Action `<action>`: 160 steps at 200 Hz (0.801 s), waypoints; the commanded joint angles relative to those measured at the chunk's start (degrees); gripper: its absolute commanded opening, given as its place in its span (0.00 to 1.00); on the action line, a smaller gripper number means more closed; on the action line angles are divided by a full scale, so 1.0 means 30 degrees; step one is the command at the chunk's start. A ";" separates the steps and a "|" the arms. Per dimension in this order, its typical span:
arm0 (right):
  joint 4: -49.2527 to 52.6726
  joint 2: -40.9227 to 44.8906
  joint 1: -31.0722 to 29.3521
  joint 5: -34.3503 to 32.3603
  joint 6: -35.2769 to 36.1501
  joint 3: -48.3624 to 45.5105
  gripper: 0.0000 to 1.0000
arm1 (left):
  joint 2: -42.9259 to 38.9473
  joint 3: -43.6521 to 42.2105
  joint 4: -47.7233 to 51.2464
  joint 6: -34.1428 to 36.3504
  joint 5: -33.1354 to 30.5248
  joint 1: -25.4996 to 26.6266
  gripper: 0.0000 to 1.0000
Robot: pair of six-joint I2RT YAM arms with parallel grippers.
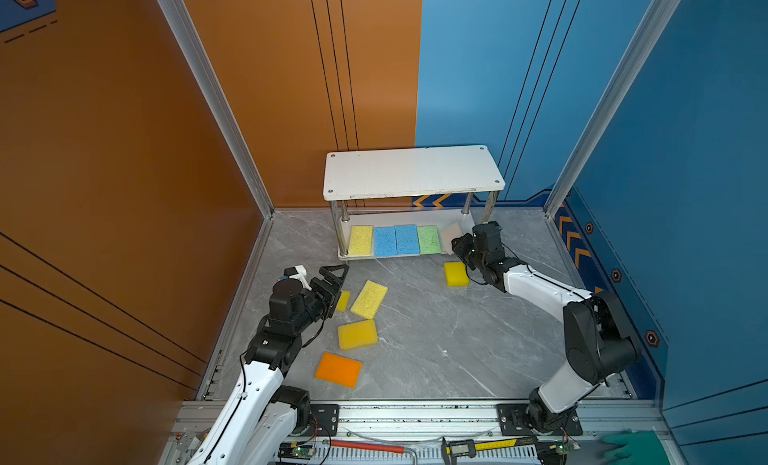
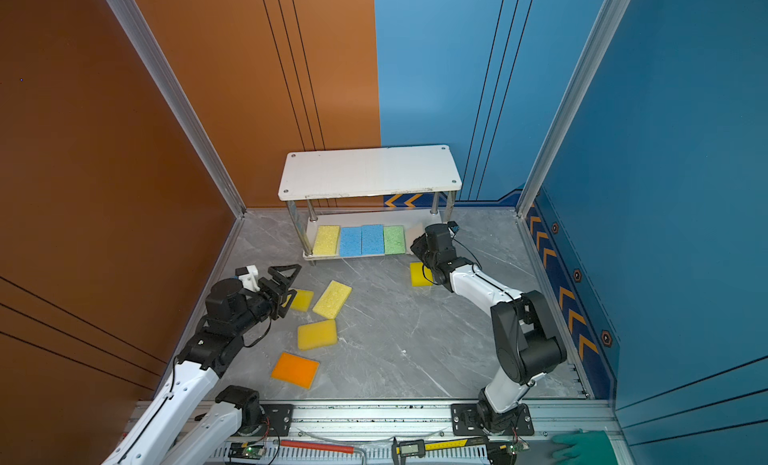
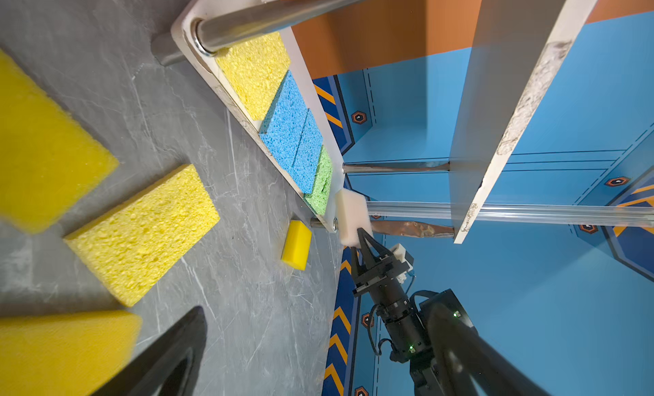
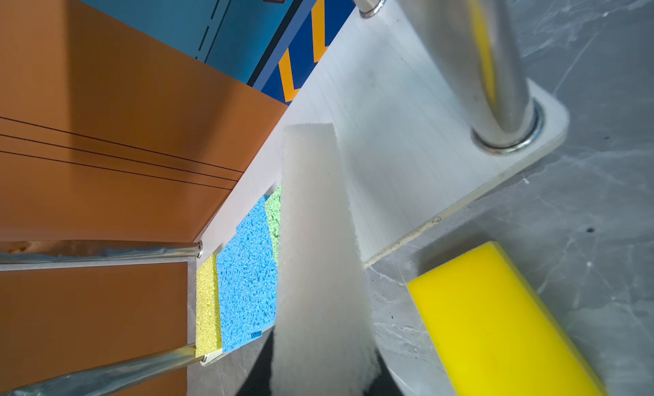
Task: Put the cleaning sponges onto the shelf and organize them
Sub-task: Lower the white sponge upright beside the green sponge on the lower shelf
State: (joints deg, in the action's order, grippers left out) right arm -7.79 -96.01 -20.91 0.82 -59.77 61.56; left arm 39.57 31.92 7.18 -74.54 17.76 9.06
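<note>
Right gripper (image 3: 361, 236) pinching pale sponge (image 3: 352, 210) by shelf post (image 4: 502, 93), left gripper (image 1: 340, 283) wide

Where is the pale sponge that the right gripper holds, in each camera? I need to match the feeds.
In a top view: pale sponge at the right end of the shelf's lower board.
In a top view: same spot.
Left wrist: mid-frame, pinched by the right gripper.
Right wrist: tall pale strip, centre.
Shared landmark: the green sponge beside it in every view.

Pale sponge (image 1: 450, 232) partly behind right gripper (image 1: 456, 243)
</note>
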 commanded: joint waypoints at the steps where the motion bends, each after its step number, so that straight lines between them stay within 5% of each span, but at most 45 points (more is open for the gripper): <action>1: -0.0682 -0.0747 -0.0289 -0.1156 0.0393 0.1135 0.26 | -0.0504 -0.0259 0.1884 0.0667 0.2237 -0.1319 0.98; 105: -0.0915 -0.2599 -0.0297 -0.2156 -0.0262 0.2072 0.27 | -0.1109 -0.0678 0.2642 0.1088 0.5870 -0.5729 0.98; 160: 0.0297 -0.3002 -0.0092 -0.1797 -0.0644 0.2372 0.52 | -0.0985 -0.0603 0.2746 0.1176 0.5921 -0.5943 0.98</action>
State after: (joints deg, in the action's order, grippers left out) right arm -9.17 -104.18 -21.74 -3.73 -60.99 66.70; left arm 37.04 30.74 14.52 -72.60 34.09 -8.01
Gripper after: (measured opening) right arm 0.463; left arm 0.980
